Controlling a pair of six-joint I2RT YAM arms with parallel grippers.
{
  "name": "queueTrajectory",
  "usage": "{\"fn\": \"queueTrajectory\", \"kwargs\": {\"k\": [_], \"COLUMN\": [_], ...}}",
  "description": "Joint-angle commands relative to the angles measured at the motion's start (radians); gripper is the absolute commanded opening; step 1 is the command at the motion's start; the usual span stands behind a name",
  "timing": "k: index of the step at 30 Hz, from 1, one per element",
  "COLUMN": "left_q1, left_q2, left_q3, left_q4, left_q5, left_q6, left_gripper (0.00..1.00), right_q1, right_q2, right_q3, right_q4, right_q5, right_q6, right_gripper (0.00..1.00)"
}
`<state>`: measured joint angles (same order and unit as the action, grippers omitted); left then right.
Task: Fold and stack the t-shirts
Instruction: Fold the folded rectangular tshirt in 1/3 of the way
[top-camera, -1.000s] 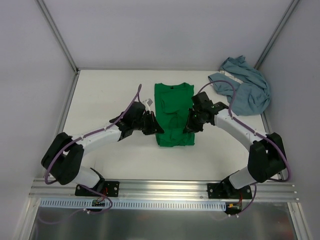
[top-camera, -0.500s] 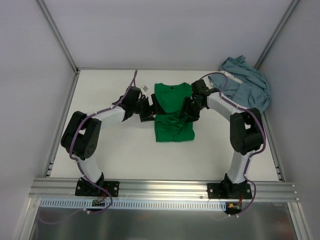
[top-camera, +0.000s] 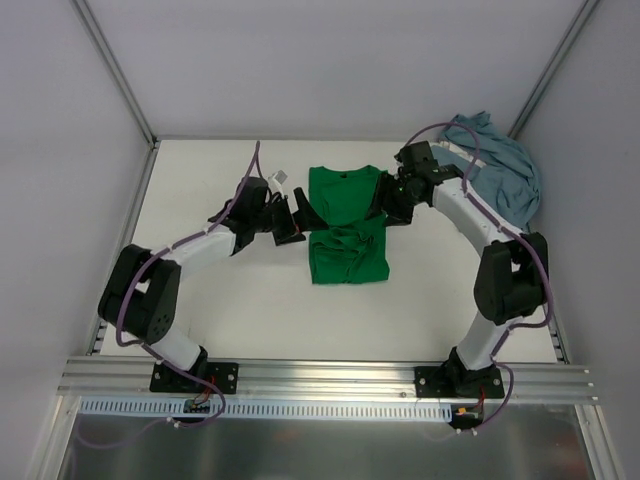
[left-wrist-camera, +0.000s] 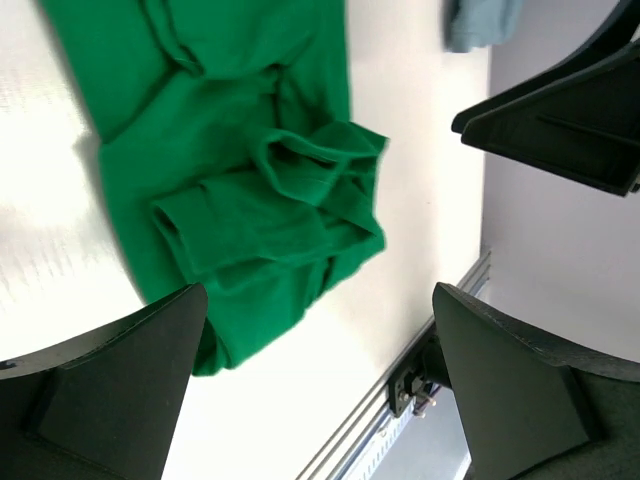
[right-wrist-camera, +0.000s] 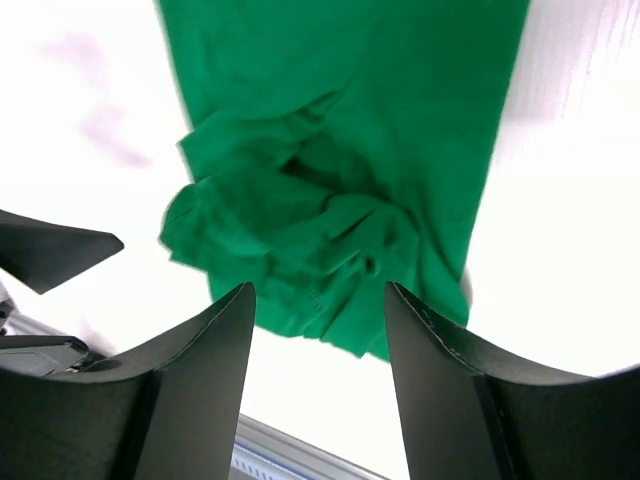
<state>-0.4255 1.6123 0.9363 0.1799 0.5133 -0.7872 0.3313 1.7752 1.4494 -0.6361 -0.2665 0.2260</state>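
Top external view shows the green t-shirt (top-camera: 346, 228) lying in the middle of the white worktop (top-camera: 220, 300), its collar end toward the far wall. The far half lies flat, while the near half is rumpled and bunched in loose folds on top of itself. The left pincer (top-camera: 302, 218) hangs just beside the shirt's left edge and the right pincer (top-camera: 381, 210) just beside its right edge, so the two arms flank the garment about halfway along its length. In the left wrist view the fingers (left-wrist-camera: 110, 390) are spread as wide as they go, with nothing between them but the crumpled green cloth seen below. In the right wrist view the fingers (right-wrist-camera: 190, 390) stand apart to a moderate gap and also grip nothing, with the bunched part of the shirt beneath them. The blue-grey t-shirt (top-camera: 500, 180) sits unfolded in a heap at the far right corner of the worktop, well apart from the green one.
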Motion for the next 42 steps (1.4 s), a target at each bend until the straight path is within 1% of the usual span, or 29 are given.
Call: {"fn": "queueTrajectory", "kwargs": {"k": [1, 3, 6, 8, 11, 15, 22, 30, 34, 42], "left_q1": [-0.004, -0.004, -0.002, -0.004, -0.004, -0.006, -0.004, -0.005, -0.004, -0.004], "left_q2": [-0.152, -0.210, -0.352, -0.423, -0.503, -0.583, -0.675, -0.690, -0.677, -0.644], "left_q3": [-0.039, -0.057, -0.105, -0.135, -0.177, -0.217, -0.248, -0.255, -0.254, -0.235], "left_q4": [0.020, -0.008, -0.062, -0.098, -0.129, -0.158, -0.217, -0.240, -0.244, -0.257], "left_q5": [0.013, 0.001, 0.004, -0.001, -0.004, -0.007, -0.024, -0.035, -0.032, -0.042], "left_q6": [0.023, 0.035, 0.051, 0.057, 0.052, 0.048, 0.054, 0.072, 0.080, 0.105], "left_gripper": [0.99, 0.99, 0.99, 0.99, 0.99, 0.99, 0.99, 0.99, 0.99, 0.99], "right_q1": [0.027, 0.060, 0.147, 0.250, 0.316, 0.356, 0.354, 0.330, 0.295, 0.213], "right_q2": [-0.152, -0.187, -0.246, -0.252, -0.214, -0.136, -0.008, 0.099, 0.144, 0.223], "right_q3": [0.016, 0.003, -0.058, -0.099, -0.148, -0.181, -0.172, -0.115, -0.067, 0.106], "right_q4": [-0.045, -0.065, -0.045, -0.021, 0.039, 0.113, 0.167, 0.184, 0.177, 0.107], "right_q5": [-0.034, -0.030, -0.043, -0.030, -0.042, -0.059, -0.042, -0.039, -0.039, -0.048], "right_q6": [0.005, 0.016, 0.062, 0.096, 0.139, 0.167, 0.153, 0.136, 0.116, 0.061], "right_gripper": [0.59, 0.60, 0.60, 0.60, 0.61, 0.60, 0.60, 0.60, 0.60, 0.60]}}
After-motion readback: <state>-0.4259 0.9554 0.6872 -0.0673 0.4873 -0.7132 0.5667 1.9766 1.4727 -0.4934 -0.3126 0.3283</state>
